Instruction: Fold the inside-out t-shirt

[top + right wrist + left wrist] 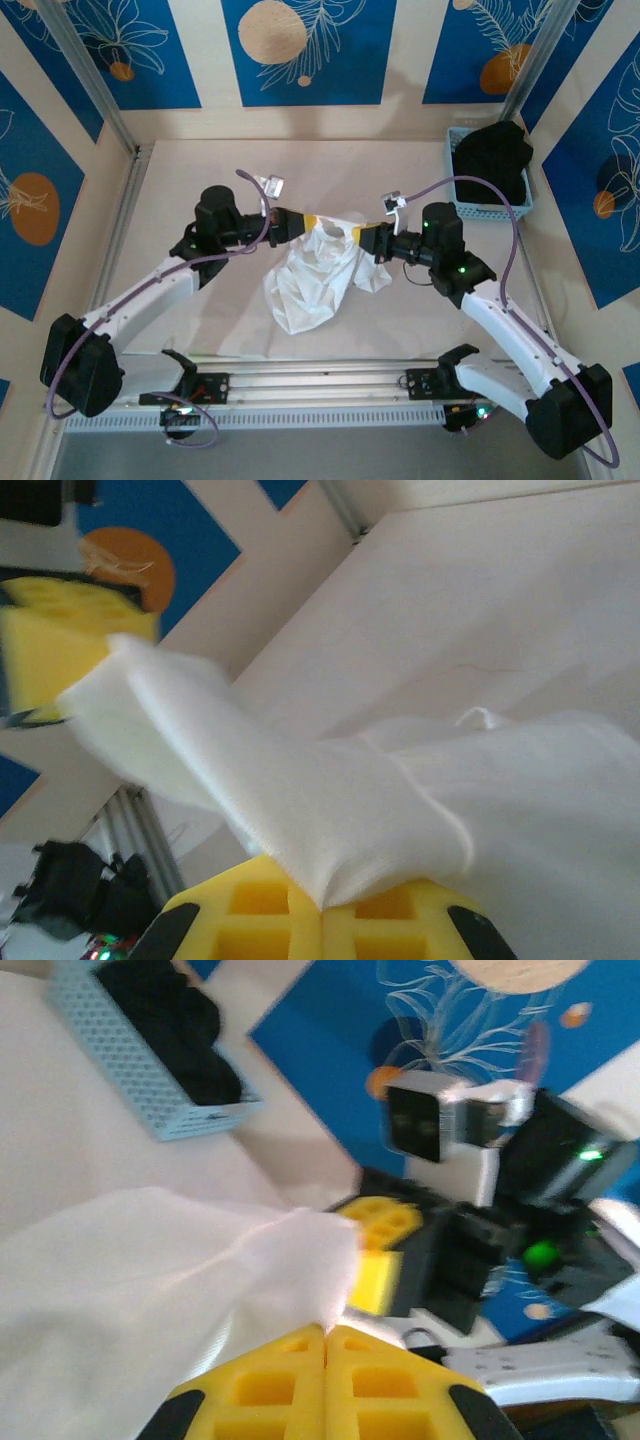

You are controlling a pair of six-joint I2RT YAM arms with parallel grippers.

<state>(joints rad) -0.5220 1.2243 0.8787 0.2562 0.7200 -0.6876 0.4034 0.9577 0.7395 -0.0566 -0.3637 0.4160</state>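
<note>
The inside-out t-shirt point(312, 280) is a bunched, wrinkled heap of thin white cloth (nearly see-through at its edge) in the middle of the table point(180, 170), its top edge held up between the arms. The left gripper point(310, 221) and the right gripper point(360, 236), close to each other, each have yellow jaws pressed together on a pinch of that edge.

Left pincer point(325, 1335): closed on t-shirt point(150, 1290) edge
Right pincer point(378, 1250): opposite, at the cloth's tip
Basket point(130, 1065): on bench point(60, 1160), holding black garment point(180, 1020)

A robotics lab cell: left arm point(150, 290) and right arm point(510, 335) bolted to a near aluminium rail point(320, 385), blue leaf-printed backdrop panels point(300, 50) enclosing the table point(180, 190).
</note>
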